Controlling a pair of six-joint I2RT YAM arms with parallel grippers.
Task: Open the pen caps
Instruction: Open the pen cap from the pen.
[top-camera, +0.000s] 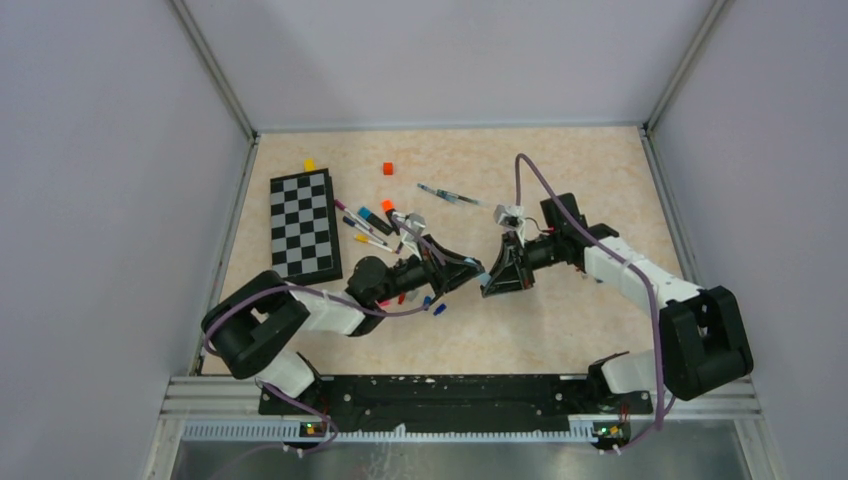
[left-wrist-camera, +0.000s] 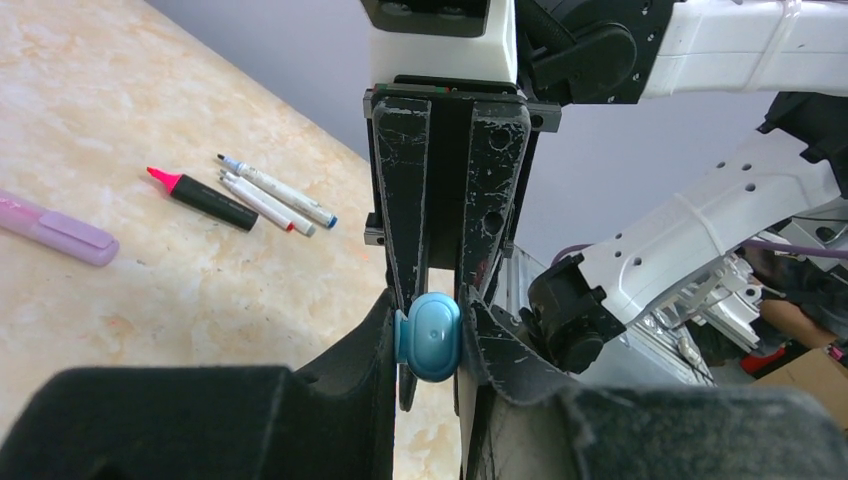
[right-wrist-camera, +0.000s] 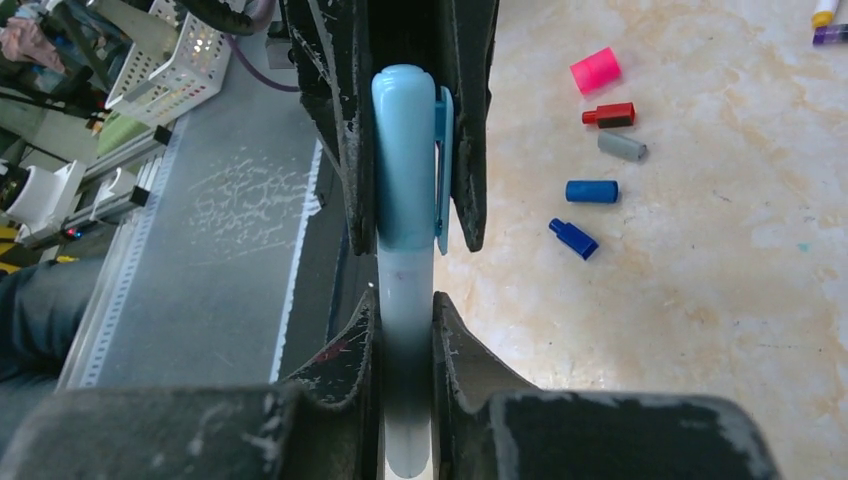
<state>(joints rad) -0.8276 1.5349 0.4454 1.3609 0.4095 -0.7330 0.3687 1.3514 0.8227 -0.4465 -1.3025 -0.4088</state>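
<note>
Black-and-white checkerboard (top-camera: 305, 225), yellow cube (top-camera: 309, 165), orange-red cube (top-camera: 388, 169), beige tabletop (top-camera: 570, 160)

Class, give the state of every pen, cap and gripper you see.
light blue pen: capped, held between both grippers
left gripper: fingers shut on the light blue cap
right gripper: fingers shut on the pen's barrel
loose caps: off, lying on the table
black highlighter: uncapped, pink tip bare

We found the black-and-white checkerboard (top-camera: 305, 225) at the left of the beige bench (top-camera: 580, 170), thin markers (top-camera: 365, 226) just right of it, a small red cube (top-camera: 388, 169) behind them. At centre the left gripper (top-camera: 474, 275) faced the right gripper (top-camera: 490, 284), a light-blue plastic pen (right-wrist-camera: 405, 200) between them.
</note>
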